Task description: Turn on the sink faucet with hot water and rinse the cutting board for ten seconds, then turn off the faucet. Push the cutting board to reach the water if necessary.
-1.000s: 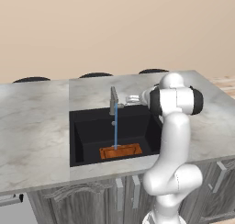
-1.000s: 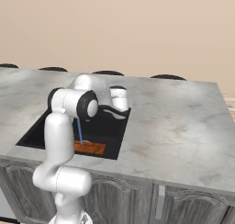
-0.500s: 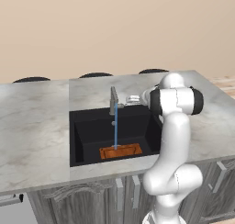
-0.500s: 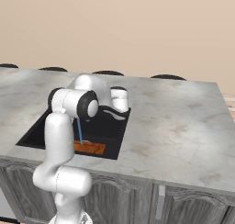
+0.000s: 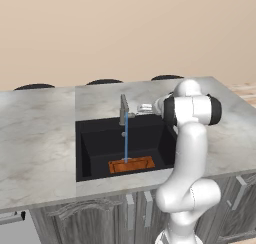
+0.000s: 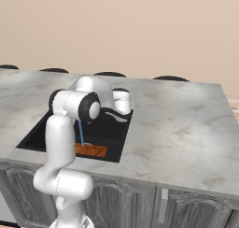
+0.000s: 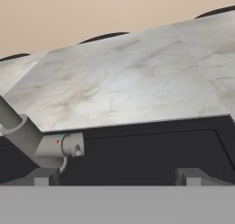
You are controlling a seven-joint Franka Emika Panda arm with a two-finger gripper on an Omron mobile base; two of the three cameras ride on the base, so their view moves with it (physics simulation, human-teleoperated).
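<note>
Nothing has moved since the earlier frames: the white arm stays in the same pose, and the thin blue stream of water [image 5: 126, 140] still falls from the slim grey metal faucet [image 5: 123, 109] onto the small orange-brown wooden cutting board [image 5: 132, 165]. The board lies flat on the floor of the deep matte black sink [image 5: 95, 148], at its front side, directly under the stream. I judge the rinse is running and the arm is waiting.

The two-finger gripper [image 7: 114, 177] hovers beside the faucet's small side lever [image 7: 69, 145] with jaws released, holding nothing. Around is grey-white marble counter [image 5: 35, 133]. Nothing blocks the way to the lever.
</note>
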